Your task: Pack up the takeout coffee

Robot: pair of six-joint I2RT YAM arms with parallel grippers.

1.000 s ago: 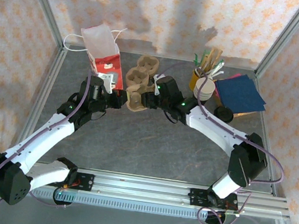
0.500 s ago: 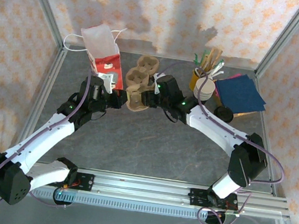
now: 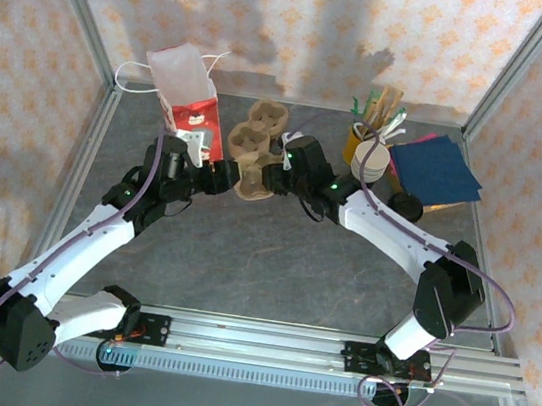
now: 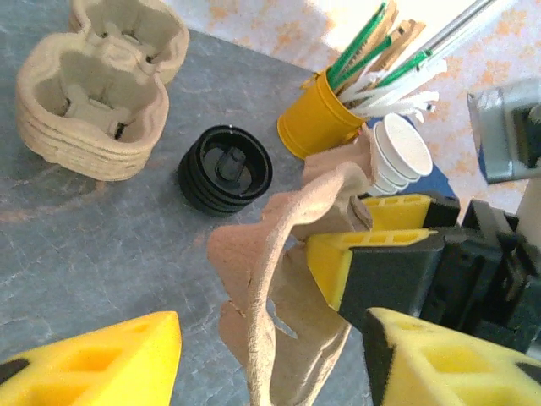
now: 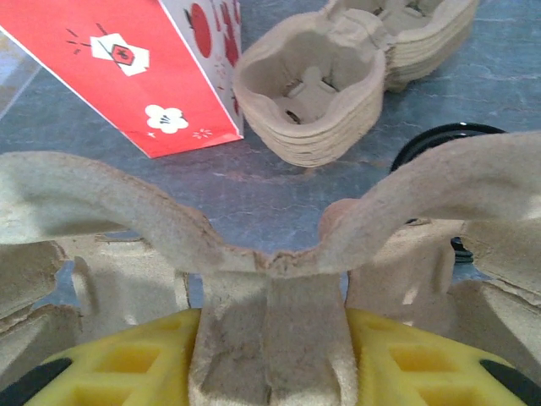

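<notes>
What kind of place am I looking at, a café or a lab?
Probably a lab test bench staged as a coffee counter: a metal-framed table with papered walls, stacked pulp cup carriers, nested paper cups and a red takeout bag.

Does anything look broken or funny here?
Yes, the carrier pinched in the right gripper looks odd. It stands on edge in the air instead of lying flat, its rim is twisted, and its lower edge looks ragged, maybe torn. The other carriers sit neatly stacked.
</notes>
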